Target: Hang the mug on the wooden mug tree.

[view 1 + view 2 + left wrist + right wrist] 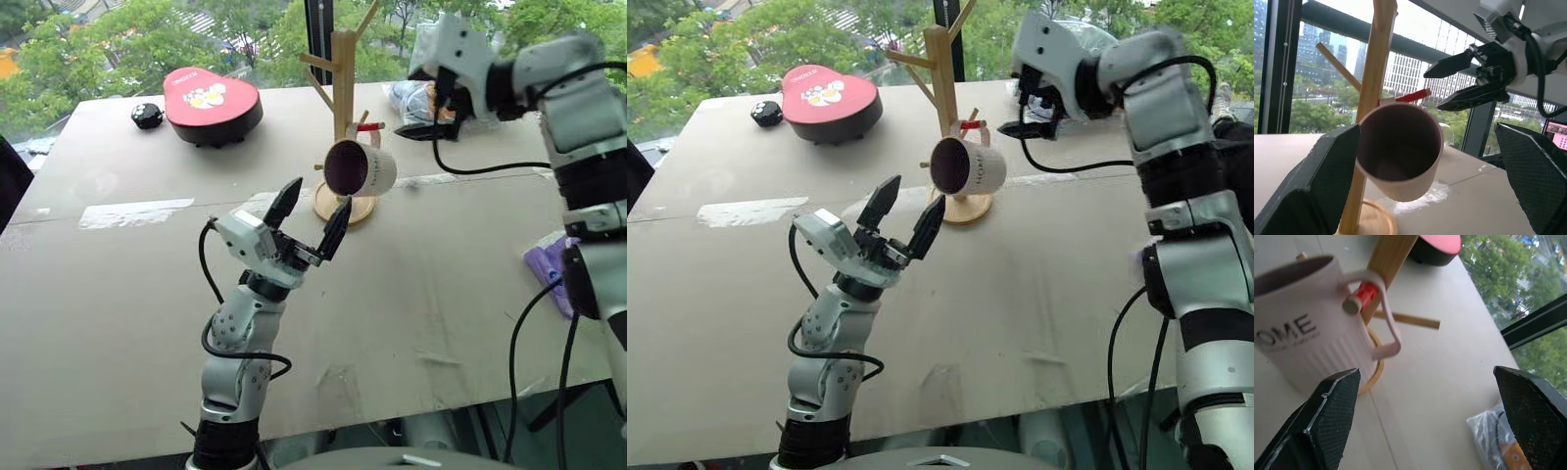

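Note:
The white mug with a dark maroon inside hangs by its loop handle on the red-tipped peg of the wooden mug tree, its mouth tilted toward me. My right gripper is open and stands just right of the mug, apart from it and holding nothing. In the right wrist view the handle is looped over the peg and dark lettering shows on the mug's side. My left gripper is open in front of and below the mug, fingers pointing up toward it, not touching.
A red-lidded round box and a small black object sit at the far left of the table. A clear plastic bag lies behind the right gripper. A purple tissue pack rests at the table's right edge.

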Controlling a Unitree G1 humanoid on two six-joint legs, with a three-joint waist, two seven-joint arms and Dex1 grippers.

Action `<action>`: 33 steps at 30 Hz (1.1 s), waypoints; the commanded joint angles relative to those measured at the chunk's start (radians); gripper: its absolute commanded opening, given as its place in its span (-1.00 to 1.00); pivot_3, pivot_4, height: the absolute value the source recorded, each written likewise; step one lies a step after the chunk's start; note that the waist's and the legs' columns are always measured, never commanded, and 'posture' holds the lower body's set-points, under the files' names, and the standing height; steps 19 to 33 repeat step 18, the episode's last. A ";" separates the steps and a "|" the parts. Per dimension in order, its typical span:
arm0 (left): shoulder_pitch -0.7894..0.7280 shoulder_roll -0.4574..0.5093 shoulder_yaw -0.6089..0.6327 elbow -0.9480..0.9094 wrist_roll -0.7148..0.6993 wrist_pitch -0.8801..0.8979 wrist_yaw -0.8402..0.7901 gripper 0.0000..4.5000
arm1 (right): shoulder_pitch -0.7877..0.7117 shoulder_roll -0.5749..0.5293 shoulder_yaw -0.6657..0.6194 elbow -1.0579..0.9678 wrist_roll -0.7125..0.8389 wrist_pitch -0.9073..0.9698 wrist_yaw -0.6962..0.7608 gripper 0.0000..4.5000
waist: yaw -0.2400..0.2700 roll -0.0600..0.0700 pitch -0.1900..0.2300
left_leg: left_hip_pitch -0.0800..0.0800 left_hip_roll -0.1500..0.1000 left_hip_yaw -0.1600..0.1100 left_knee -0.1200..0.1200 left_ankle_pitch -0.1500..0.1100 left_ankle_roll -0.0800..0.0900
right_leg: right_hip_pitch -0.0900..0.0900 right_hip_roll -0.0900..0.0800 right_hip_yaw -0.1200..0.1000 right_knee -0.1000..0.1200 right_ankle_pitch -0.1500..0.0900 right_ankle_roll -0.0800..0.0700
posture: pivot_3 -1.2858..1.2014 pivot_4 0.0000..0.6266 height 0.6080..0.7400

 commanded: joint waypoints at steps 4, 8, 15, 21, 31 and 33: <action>0.117 0.146 0.003 0.017 0.036 0.101 -0.048 1.00 | 0.447 -0.127 -0.223 -0.406 0.259 0.235 0.068 0.98 | 0.003 0.000 0.000 | 0.000 0.000 0.001 -0.002 0.000 0.000 | -0.002 0.000 0.001 0.001 0.000 0.000 | 0.03 -0.52 1.00; 0.212 0.238 -0.002 -0.003 0.041 0.171 -0.082 1.00 | 0.792 -0.048 -0.343 -0.572 0.354 0.180 -0.022 0.98 | -0.001 0.001 0.000 | 0.000 0.001 0.002 -0.002 0.000 0.000 | -0.002 0.001 0.003 0.002 0.000 0.000 | 0.03 -0.52 1.00; 0.407 0.324 0.005 -0.032 0.096 0.136 -0.115 1.00 | 1.367 0.355 -0.346 -0.728 0.319 -0.197 -0.313 0.98 | 0.001 0.007 -0.007 | 0.007 0.001 0.003 -0.002 -0.001 0.001 | 0.004 0.002 0.004 0.002 0.001 0.002 | 0.03 -0.52 1.00; 0.421 0.312 0.009 -0.031 0.098 0.121 -0.108 1.00 | 1.412 0.367 -0.316 -0.695 0.282 -0.317 -0.328 0.98 | -0.002 0.009 -0.007 | 0.011 0.000 0.008 -0.002 -0.001 0.002 | 0.006 0.002 0.008 0.002 0.002 0.003 | 0.03 -0.52 1.00; 0.421 0.312 0.009 -0.031 0.098 0.121 -0.108 1.00 | 1.412 0.367 -0.316 -0.695 0.282 -0.317 -0.328 0.98 | -0.002 0.009 -0.007 | 0.011 0.000 0.008 -0.002 -0.001 0.002 | 0.006 0.002 0.008 0.002 0.002 0.003 | 0.03 -0.52 1.00; 0.421 0.312 0.009 -0.031 0.098 0.121 -0.108 1.00 | 1.412 0.367 -0.316 -0.695 0.282 -0.317 -0.328 0.98 | -0.002 0.009 -0.007 | 0.011 0.000 0.008 -0.002 -0.001 0.002 | 0.006 0.002 0.008 0.002 0.002 0.003 | 0.03 -0.52 1.00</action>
